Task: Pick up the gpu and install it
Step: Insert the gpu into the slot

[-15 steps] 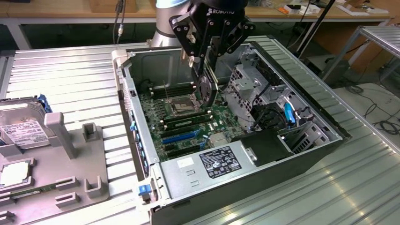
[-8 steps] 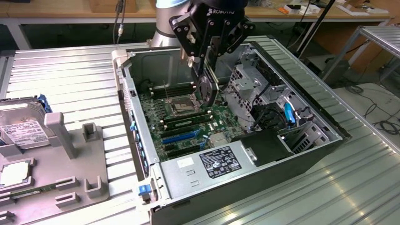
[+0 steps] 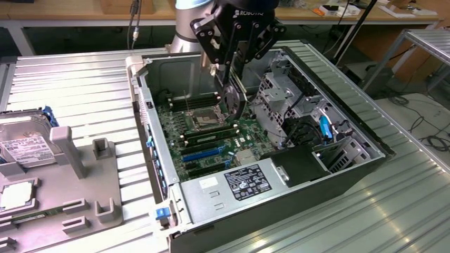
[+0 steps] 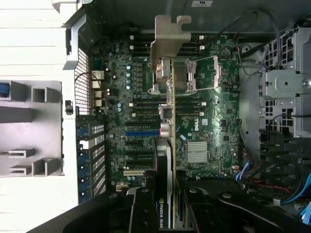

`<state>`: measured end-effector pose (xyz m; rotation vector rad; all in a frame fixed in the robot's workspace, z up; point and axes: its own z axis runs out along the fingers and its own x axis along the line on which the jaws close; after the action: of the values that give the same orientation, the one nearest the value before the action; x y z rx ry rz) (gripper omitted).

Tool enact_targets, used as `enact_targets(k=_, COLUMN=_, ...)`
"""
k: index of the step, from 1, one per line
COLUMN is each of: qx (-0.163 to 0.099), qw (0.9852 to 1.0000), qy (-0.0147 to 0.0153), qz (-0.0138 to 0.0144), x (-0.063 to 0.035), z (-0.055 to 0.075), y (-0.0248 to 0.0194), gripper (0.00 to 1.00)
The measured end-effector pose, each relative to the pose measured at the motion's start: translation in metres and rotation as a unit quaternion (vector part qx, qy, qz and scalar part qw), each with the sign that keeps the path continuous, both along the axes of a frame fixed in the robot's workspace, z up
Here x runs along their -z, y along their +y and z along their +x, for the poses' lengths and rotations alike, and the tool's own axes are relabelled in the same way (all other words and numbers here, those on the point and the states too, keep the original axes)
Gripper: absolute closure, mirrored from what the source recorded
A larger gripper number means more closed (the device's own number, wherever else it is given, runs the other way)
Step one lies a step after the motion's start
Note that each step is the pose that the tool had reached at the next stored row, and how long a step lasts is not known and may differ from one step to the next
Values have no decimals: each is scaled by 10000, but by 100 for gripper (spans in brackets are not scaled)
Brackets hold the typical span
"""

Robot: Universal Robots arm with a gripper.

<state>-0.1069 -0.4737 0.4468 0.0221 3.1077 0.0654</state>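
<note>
My gripper [image 3: 230, 71] is shut on the gpu [image 3: 232, 100] and holds it on edge above the open computer case [image 3: 351, 132]. The card hangs over the green motherboard [image 3: 211, 134], near the CPU socket and memory slots, apart from the board. In the wrist view the gpu [image 4: 172, 111] is edge-on: silver end bracket [image 4: 170, 36] at the far end, thin green card edge, black cooler block [image 4: 162, 165] between my black fingers [image 4: 141, 208]. My gripper [image 4: 171, 208] clamps the card's near end. Blue expansion slots [image 4: 142, 132] lie on the motherboard [image 4: 209, 111] beside the card.
A grey parts fixture [image 3: 70, 158] at the exterior view's left holds a hard drive [image 3: 25, 147], a processor [image 3: 16, 196] and a memory stick [image 3: 31, 215]. Inside the case are a power supply [image 3: 235, 183], a metal drive cage [image 3: 277, 100] and loose cables [image 3: 309, 132].
</note>
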Motion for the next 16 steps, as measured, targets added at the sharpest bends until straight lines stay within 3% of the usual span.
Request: enact_targets(k=16, qx=-420, qw=9991, qy=0, qz=0, x=0, z=4, y=0, gripper=73)
